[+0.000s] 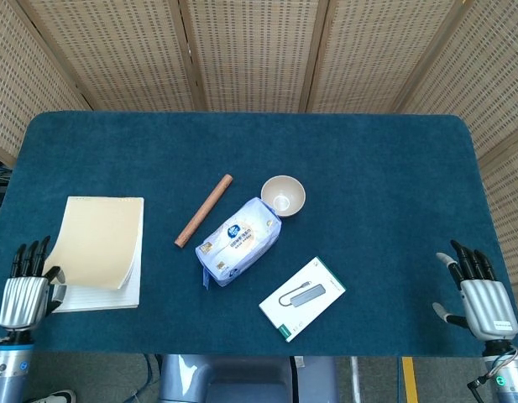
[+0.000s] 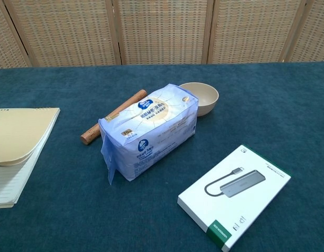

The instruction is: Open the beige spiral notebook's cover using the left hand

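The beige spiral notebook (image 1: 97, 252) lay at the near left of the blue table (image 1: 368, 168) in the head view, its cover (image 1: 92, 242) curled up off the lined pages along the near edge. My left hand (image 1: 23, 290) sat at the notebook's near left corner, fingers pointing far; I think its thumb was under the cover's lifted corner, but the contact was too small for me to be sure, so I could not tell whether it held anything. My right hand (image 1: 481, 300) hovered at the near right edge, fingers spread, holding nothing, well apart from everything.

In the chest view neither hand showed. The cover (image 2: 14, 140) arched above the lined sheet, only partly raised. I judged the risk was the cover slipping off and falling flat, since the hold looked slight, or inner pages lifting with it. The tissue pack (image 2: 148, 134), rolling pin (image 2: 112, 116), bowl (image 2: 199, 97) and white box (image 2: 235, 194) stood clear to the right.
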